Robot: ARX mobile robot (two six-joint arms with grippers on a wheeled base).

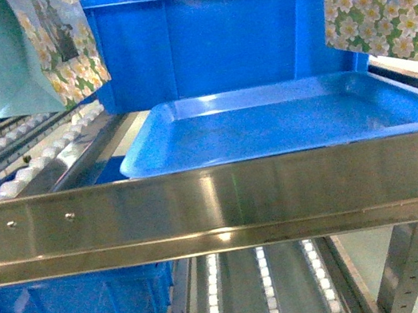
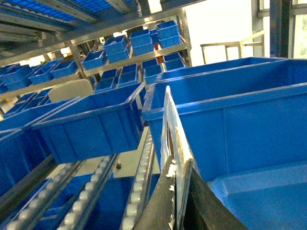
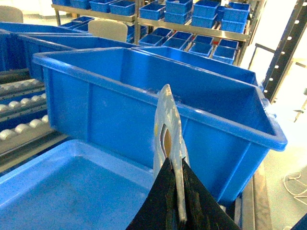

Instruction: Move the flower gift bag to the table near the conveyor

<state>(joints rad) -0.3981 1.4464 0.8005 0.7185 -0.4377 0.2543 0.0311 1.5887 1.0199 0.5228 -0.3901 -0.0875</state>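
Each tool, left (image 2: 178, 191) and right (image 3: 176, 199), is clamped on a flowered gift bag (image 3: 168, 132) edge, hanging above the conveyor (image 1: 23, 157), beside blue bins (image 3: 158, 105).

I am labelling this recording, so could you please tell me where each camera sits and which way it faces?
Head: on the robot, slanting down over the steel rail at the blue tray; two flower gift bags hang above, no arm visible.
Left wrist: tilted up at blue bins and shelving; left gripper pinches a bag edge.
Right wrist: faces the blue bin; right gripper pinches a bag edge.
Head and right wrist share tray and bin.
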